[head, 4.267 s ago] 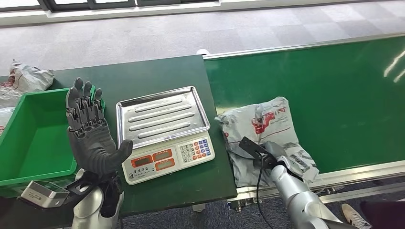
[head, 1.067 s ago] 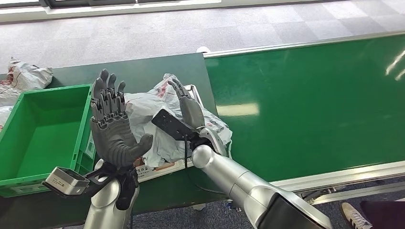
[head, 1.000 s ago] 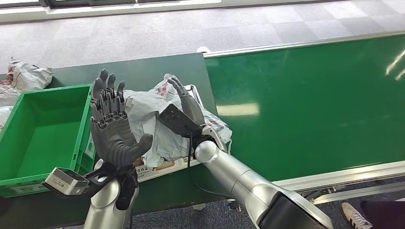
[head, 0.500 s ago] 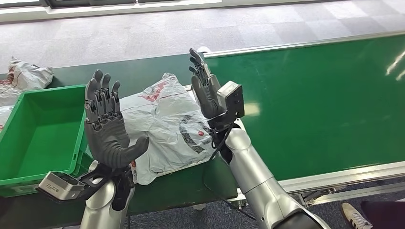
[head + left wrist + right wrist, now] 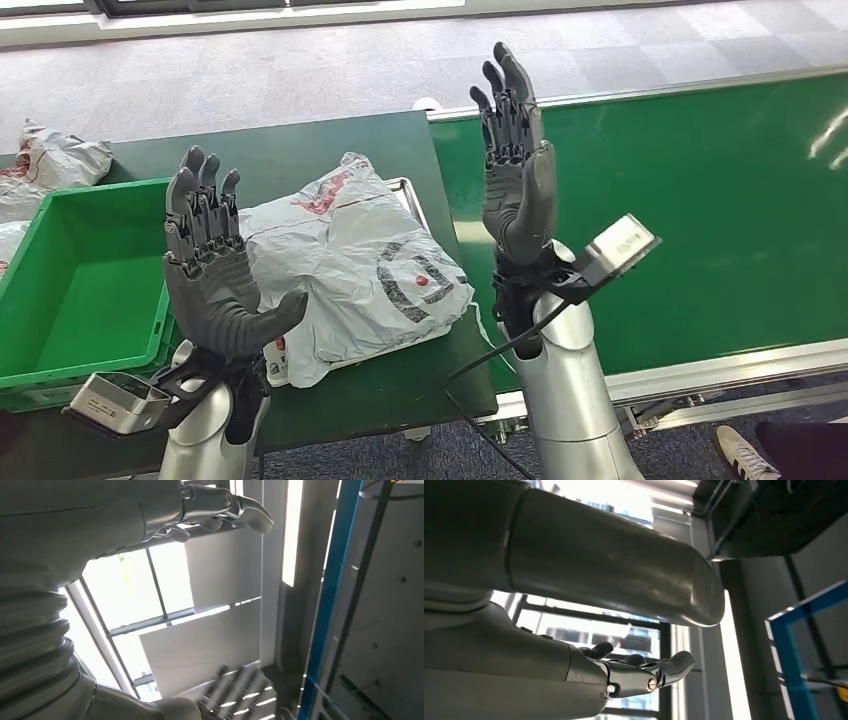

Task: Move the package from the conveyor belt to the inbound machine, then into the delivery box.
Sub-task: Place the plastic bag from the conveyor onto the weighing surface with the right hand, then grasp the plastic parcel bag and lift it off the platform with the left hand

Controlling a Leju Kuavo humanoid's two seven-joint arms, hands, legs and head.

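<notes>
- Nearest you, the left hand (image 5: 215,275) is raised palm-up at the near left of the table, fingers spread wide and holding nothing; the left wrist view has its fingertips against ceiling and windows.
- Your right hand (image 5: 515,175) stands upright over the near edge of the conveyor belt (image 5: 700,200), fingers straight, apart and empty; it is clear of the bag.
- Between the two hands lies the package (image 5: 350,265), a grey-white plastic mailer bag with red and black print. It is draped over the inbound machine (image 5: 402,190), whose steel tray shows only as a corner at the bag's far right edge.
- So the first leg looks done to me; the drop into the delivery box (image 5: 80,280), the green crate just left of the scale, remains.
- Expect a soft, crumpled, light thing: the film will slide and sag, and a pinch on loose plastic may just stretch it.
- I would have you take it from both sides, or grip the bulky middle where the contents fill the bag, not the limp near corner hanging over the table.
- Watch the scale: the bag covers it, so a dragging lift could tug the tray.
- Far left, another bag (image 5: 55,160) lies on the table beyond the crate.
- Farthest off, grey carpet.
</notes>
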